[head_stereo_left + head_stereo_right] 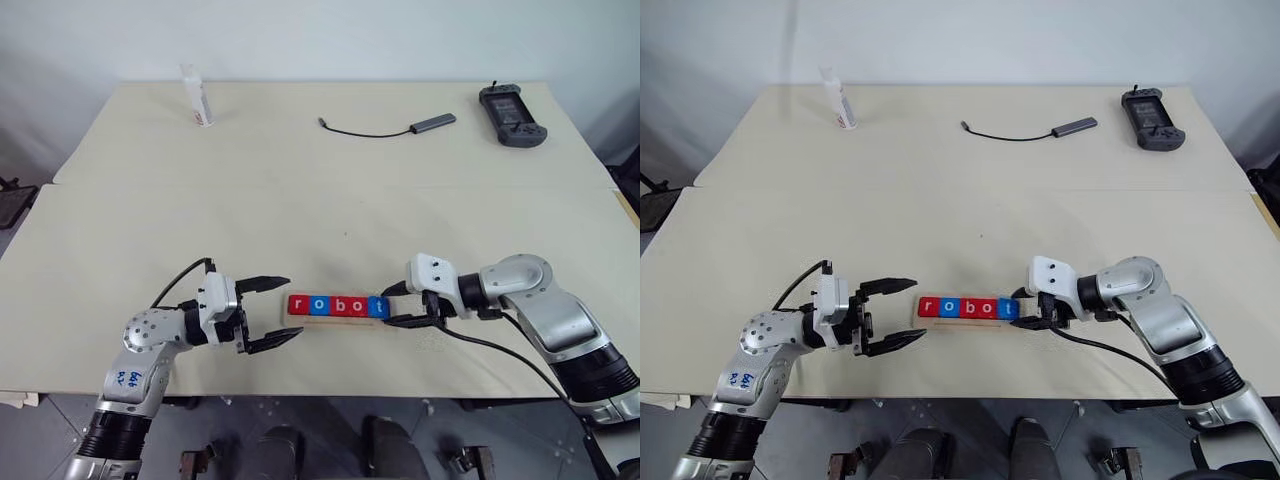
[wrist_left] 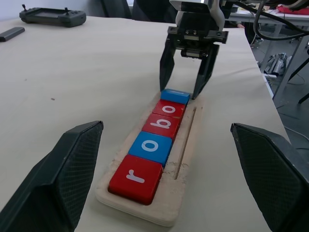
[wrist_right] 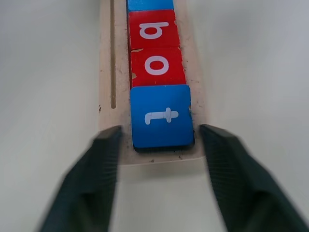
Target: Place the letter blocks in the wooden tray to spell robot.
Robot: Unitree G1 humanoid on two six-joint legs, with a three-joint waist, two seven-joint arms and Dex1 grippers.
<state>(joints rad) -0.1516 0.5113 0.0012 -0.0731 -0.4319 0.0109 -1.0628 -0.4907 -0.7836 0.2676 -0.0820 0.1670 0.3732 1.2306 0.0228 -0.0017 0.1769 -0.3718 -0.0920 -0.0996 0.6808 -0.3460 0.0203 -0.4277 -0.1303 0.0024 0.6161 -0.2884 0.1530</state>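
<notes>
The wooden tray (image 1: 340,321) lies near the table's front edge. Five letter blocks sit in it in a row: red r (image 1: 298,304), blue o (image 1: 318,305), red b (image 1: 338,305), red o (image 1: 357,306) and blue t (image 1: 377,307), reading "robot". My right gripper (image 3: 161,135) is at the tray's right end, open, its fingers (image 3: 104,159) standing either side of the t block (image 3: 161,116) with small gaps. My left gripper (image 1: 293,307) is open wide at the tray's left end, its fingertips above the table and just short of the r block (image 2: 135,178) with nothing held.
A white bottle (image 1: 198,97) stands at the far left of the table. A cable with a grey adapter (image 1: 432,123) and a black controller (image 1: 511,115) lie at the far right. A seam (image 1: 300,185) runs across the table between them and the tray.
</notes>
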